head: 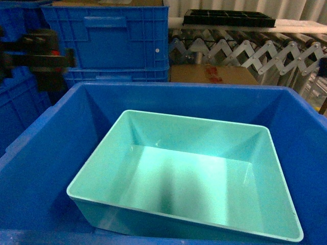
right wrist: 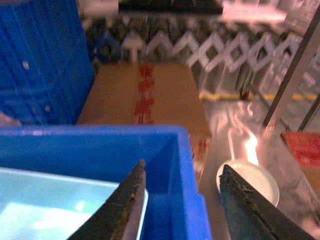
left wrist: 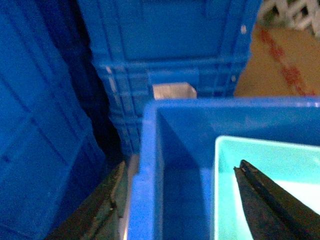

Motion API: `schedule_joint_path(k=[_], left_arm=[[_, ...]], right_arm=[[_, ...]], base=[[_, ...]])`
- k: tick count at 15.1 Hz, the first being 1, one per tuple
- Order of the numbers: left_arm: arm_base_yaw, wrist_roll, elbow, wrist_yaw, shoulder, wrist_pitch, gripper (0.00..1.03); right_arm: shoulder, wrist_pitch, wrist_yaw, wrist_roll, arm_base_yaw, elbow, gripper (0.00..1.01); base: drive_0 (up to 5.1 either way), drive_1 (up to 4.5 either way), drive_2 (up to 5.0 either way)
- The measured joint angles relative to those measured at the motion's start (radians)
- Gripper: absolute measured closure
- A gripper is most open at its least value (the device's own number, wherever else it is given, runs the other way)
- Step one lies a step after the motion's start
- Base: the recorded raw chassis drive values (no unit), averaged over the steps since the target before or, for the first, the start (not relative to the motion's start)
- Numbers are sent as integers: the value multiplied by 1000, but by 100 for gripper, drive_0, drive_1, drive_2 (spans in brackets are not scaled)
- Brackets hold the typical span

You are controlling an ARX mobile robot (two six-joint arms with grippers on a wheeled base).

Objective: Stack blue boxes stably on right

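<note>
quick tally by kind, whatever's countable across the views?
Turquoise tub: 1, sitting tilted inside the front crate
Dark blue crates: 3 clear, the front one plus two stacked behind; more at left, cut off
Cardboard box: 1
White dish: 1
Black tray: 1
Total: 7

The left gripper (left wrist: 177,200) hangs with its jaws spread wide, nothing between them. The right gripper (right wrist: 182,205) is likewise parted and empty, both dark fingers (right wrist: 127,205) angled forward and downward
</note>
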Motion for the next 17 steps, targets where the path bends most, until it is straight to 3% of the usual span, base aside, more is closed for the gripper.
schedule_joint_path(k=[1, 2, 3, 4, 5, 7, 10, 11, 12, 13, 14, 15, 17], left_arm=[[36, 17, -130, 22, -66, 249, 57], [55, 24, -219, 54, -126, 356, 71], [71, 24, -273, 70, -167, 370, 82], [93, 24, -334, 88, -209, 371, 97], [103, 25, -367, 102, -237, 369, 101], [131, 26, -441, 131, -336, 356, 101], [159, 26, -514, 159, -446, 307, 101], [171, 26, -531, 179, -479, 290, 101], [229, 27, -550, 232, -528, 265, 101], [247, 27, -565, 225, -574, 238, 101], [240, 28, -581, 241, -619, 206, 101], [234, 28, -611, 243, -630, 252, 101], [239, 28, -640, 241, -682, 175, 101]], right_arm=[[-71, 182, -38, -23, -13, -121, 71], [-120, 230, -74, -32, -23, -195, 86], [-155, 229, -85, -37, -46, -243, 97], [-200, 224, -94, -43, -72, -295, 100], [-236, 220, -104, -43, -85, -326, 100], [-336, 196, -144, -43, -105, -392, 100], [-454, 137, -166, -43, -138, -461, 100], [-489, 116, -209, -43, -166, -474, 100], [-539, 89, -241, -43, -211, -489, 100], [-556, 131, -238, -43, -220, -522, 100], [-571, 108, -248, -43, -218, -543, 100], [-609, 63, -248, -43, -214, -564, 100], [-724, -11, -248, -43, -214, -566, 100]], base=[[0, 0, 0], [0, 0, 0], [0, 0, 0], [0, 0, 0], [0, 0, 0], [0, 0, 0], [0, 0, 0], [0, 0, 0], [0, 0, 0], [0, 0, 0], [0, 0, 0], [0, 0, 0], [0, 0, 0]])
